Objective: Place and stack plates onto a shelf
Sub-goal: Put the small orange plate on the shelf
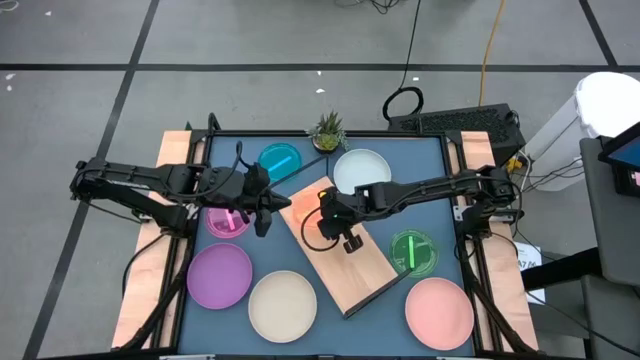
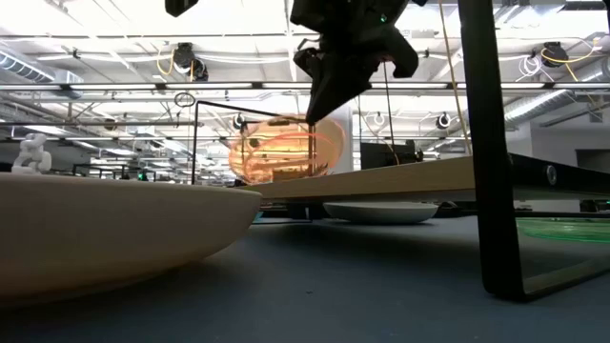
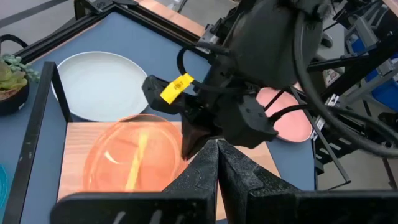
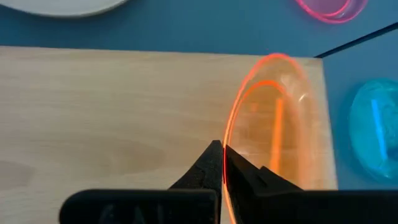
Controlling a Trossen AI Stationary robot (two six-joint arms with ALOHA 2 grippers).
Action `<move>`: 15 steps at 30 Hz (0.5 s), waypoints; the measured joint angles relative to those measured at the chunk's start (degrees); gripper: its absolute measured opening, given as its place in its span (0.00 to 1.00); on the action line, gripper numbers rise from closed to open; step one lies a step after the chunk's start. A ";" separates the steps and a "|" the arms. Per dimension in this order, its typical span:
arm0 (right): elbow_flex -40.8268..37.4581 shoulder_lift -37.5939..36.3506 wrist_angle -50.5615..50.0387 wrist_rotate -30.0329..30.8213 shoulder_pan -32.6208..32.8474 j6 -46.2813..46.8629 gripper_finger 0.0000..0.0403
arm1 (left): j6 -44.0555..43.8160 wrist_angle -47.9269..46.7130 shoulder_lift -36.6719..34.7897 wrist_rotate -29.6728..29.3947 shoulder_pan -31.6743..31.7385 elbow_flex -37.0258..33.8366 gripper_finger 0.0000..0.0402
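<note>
**A:** What sits on the shelf [image 1: 345, 262]?

**B:** One orange plate [image 1: 303, 207], at the shelf's far-left end. The rest of the wooden board is bare. The shelf lies slantwise across the middle of the desk [image 1: 385, 300].

**A:** And the other plates?

**B:** All on the desk. Cyan plate [image 1: 279, 159] far left, white plate [image 1: 362, 171] far right of it, magenta plate [image 1: 228, 221] left, purple plate [image 1: 219, 275] near left, cream plate [image 1: 282, 306] near the front, green plate [image 1: 412, 252] right of the shelf, pink plate [image 1: 439, 312] near right.

**A:** How do the arms stand?

**B:** The right arm reaches in from the right edge, its right end effector [image 1: 323, 211] over the shelf by the orange plate's rim, fingers pressed together on that rim in the right wrist view. The left arm stretches from the left edge, its left end effector [image 1: 283, 204] just left of the orange plate, fingers pressed together with nothing between them.

**A:** Is the plate flat?

**B:** In the low view it looks tilted up on edge.
</note>
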 joint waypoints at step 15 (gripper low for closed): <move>-8.18 0.02 10.67 0.02 -0.86 -0.10 0.00 | 0.14 -0.83 0.00 -0.05 0.00 0.00 0.03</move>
